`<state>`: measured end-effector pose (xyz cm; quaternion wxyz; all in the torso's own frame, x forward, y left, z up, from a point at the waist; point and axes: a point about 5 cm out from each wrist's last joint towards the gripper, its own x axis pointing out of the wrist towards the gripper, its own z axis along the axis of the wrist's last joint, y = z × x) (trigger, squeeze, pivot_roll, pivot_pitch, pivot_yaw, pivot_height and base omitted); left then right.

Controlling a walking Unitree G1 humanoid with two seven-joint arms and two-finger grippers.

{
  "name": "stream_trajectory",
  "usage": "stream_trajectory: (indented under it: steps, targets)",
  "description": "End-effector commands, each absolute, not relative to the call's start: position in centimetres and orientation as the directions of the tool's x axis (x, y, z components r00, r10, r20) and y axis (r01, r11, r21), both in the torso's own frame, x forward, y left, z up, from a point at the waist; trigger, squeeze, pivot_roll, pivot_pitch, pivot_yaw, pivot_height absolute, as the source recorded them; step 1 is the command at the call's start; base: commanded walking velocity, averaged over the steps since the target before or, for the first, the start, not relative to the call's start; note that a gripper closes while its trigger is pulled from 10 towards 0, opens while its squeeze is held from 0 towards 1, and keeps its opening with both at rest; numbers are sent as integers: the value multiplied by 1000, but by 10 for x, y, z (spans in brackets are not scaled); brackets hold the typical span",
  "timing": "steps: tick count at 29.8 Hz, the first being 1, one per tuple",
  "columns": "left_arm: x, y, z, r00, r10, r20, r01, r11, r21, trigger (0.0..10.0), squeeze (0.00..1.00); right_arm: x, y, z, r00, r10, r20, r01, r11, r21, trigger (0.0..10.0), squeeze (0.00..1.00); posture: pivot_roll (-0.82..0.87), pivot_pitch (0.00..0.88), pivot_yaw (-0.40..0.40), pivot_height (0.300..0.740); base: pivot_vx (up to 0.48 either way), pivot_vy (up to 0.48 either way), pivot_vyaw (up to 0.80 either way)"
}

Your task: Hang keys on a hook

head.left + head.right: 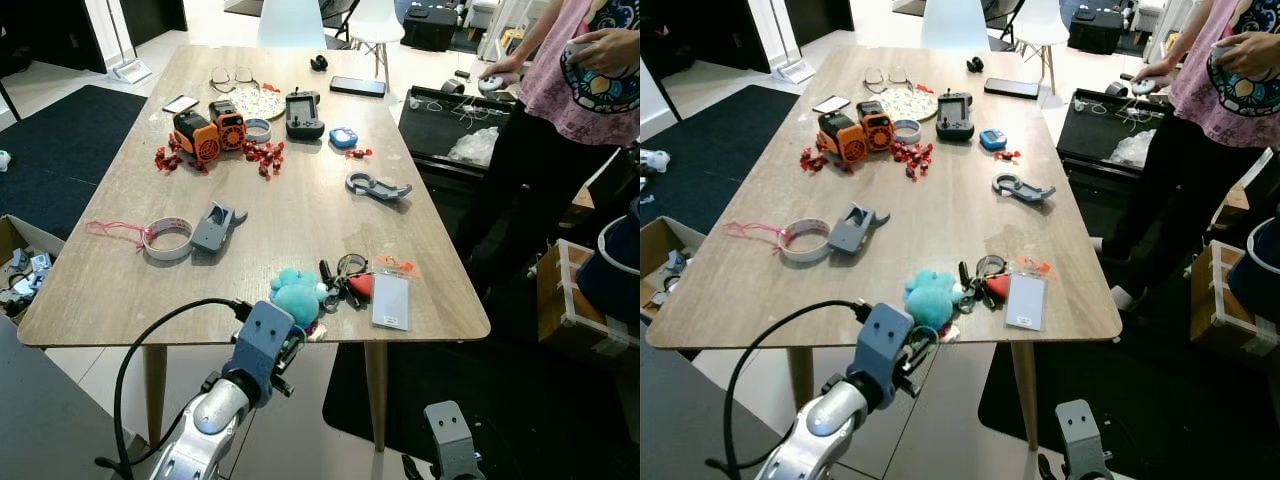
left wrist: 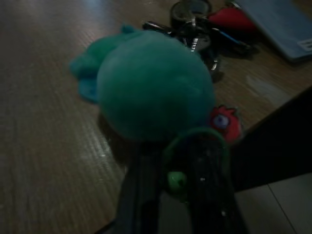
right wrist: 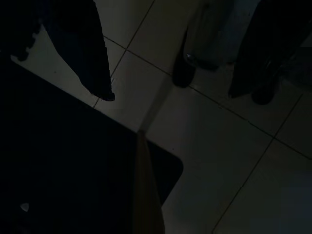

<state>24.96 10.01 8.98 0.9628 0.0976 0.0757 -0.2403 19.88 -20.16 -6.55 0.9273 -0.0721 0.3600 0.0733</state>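
The bunch of keys (image 1: pixel 342 276) lies near the table's front edge, joined to a teal plush toy (image 1: pixel 297 293) and a red tag (image 1: pixel 361 285). My left gripper (image 1: pixel 291 347) is at that front edge, just short of the plush. In the left wrist view its black fingers (image 2: pixel 134 195) are close together around a green cord loop (image 2: pixel 197 134) with a green bead (image 2: pixel 176 180), right before the plush (image 2: pixel 153 85). The keys (image 2: pixel 195 29) lie beyond the plush. My right arm (image 1: pixel 447 440) hangs idle below the table.
The wooden table (image 1: pixel 300 200) carries a grey clip (image 1: pixel 376 186), a grey holder (image 1: pixel 215 226), a tape roll (image 1: pixel 168 238), an orange gadget (image 1: pixel 210 130), a card (image 1: pixel 391 301) and a controller (image 1: pixel 303 113). A person (image 1: pixel 570 90) stands at the right. Boxes (image 1: pixel 20 265) sit on the floor.
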Motion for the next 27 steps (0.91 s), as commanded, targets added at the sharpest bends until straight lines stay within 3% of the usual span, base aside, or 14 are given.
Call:
stream_trajectory:
  steps: [1, 9, 10, 11, 12, 13, 22, 27]
  targets:
    - [247, 100, 80, 862, -446, -242, 484, 866, 128, 0, 0, 193, -202, -70, 713, 75, -697, -174, 982, -73, 10000, 0, 40, 108, -47, 740, 0, 0, 0]
    - [255, 104, 90, 873, -446, -196, 478, 862, 170, 0, 0, 196, -201, -68, 718, 69, -692, -166, 983, -74, 10000, 0, 41, 97, -44, 740, 0, 0, 0]
    - [258, 104, 97, 873, -461, -156, 485, 854, 187, 4235, 0, 196, -201, -68, 719, 68, -691, -164, 984, -74, 10000, 0, 43, 95, -44, 740, 0, 0, 0]
    - [258, 104, 97, 873, -461, -156, 485, 854, 187, 4235, 0, 196, -201, -68, 719, 68, -691, -164, 984, -74, 10000, 0, 43, 95, -44, 740, 0, 0, 0]
    - [260, 104, 105, 870, -480, -109, 492, 845, 210, 5922, 0, 197, -201, -68, 720, 67, -690, -163, 984, -75, 10000, 0, 45, 93, -45, 740, 0, 0, 0]
    - [268, 105, 132, 864, -501, 45, 467, 833, 298, 10000, 0, 199, -202, -67, 724, 63, -687, -157, 985, -75, 10000, 0, 47, 87, -44, 740, 0, 0, 0]
    - [276, 112, 181, 812, -501, 299, 418, 858, 299, 10000, 0, 201, -201, -66, 728, 62, -683, -152, 986, -74, 10000, 0, 44, 79, -44, 740, 0, 0, 0]
    - [277, 111, 197, 781, -493, 383, 461, 869, 178, 10000, 0, 201, -202, -66, 729, 61, -682, -152, 986, -74, 10000, 0, 45, 76, -45, 740, 0, 0, 0]
